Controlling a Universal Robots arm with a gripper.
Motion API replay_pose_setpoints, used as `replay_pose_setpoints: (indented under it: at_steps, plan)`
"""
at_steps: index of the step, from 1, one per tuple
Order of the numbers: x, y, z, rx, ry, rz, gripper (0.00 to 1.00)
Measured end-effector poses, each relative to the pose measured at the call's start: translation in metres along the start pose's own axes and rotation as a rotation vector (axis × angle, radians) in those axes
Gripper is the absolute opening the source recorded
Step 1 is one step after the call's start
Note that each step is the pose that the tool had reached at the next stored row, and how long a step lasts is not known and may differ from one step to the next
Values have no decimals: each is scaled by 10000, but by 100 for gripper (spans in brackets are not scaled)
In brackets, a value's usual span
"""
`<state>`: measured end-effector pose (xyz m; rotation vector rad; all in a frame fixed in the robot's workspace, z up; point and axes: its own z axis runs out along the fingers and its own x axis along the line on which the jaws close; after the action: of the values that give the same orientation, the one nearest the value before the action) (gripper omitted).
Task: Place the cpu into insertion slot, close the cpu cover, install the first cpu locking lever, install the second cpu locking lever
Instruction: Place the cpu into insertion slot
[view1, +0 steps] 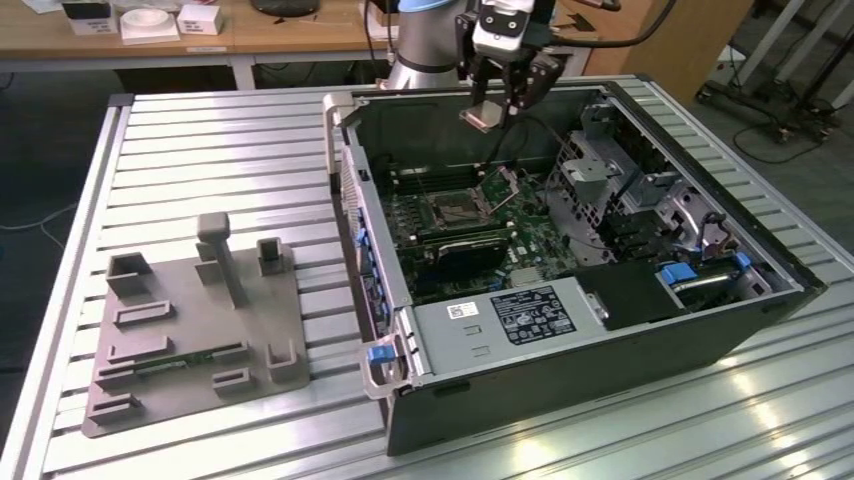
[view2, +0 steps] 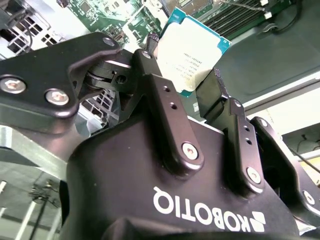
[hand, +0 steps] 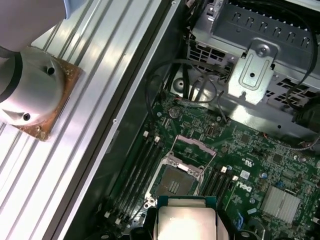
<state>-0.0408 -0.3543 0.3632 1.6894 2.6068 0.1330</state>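
We see the gripper (view2: 184, 62) pinching the cpu (view2: 192, 47) by two opposite edges. Its fingers (view2: 167, 105) are pressed against the chip's green rim, and the silvery top faces the second wrist view. In the exterior view the chip hangs over the open computer case (view1: 601, 370), well above the board. Below it, in the first wrist view, the insertion slot (hand: 176, 184) lies bare, and the cpu cover (hand: 192, 150) stands tilted up at one side of it.

We judge the grip to be the main risk. The hold is on thin edges, so a small slip could tilt the chip or drop it onto the motherboard (hand: 260, 165). A chip skewed against the slot's square could seat crooked and harm the contacts. The raised cover and the loose black cables (hand: 165, 80) nearby could also catch a finger.

The case rests on a slatted metal table (view1: 200, 150), beside a grey fixture block (view1: 187, 330). Beyond the table we see a wooden desk (view1: 267, 40) with small white boxes (view1: 147, 22), and a dark floor (view1: 40, 150).
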Motion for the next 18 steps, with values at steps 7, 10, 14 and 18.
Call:
replay_pose_setpoints:
  at_steps: [7,10,14,18]
  plan:
    - [1,-4,16,-9,-44,487,54]
    - [1,-6,32,-14,-73,810,54]
    - [0,-7,54,-23,-123,1374,54]
    - [0,-9,59,-25,-148,1669,54]
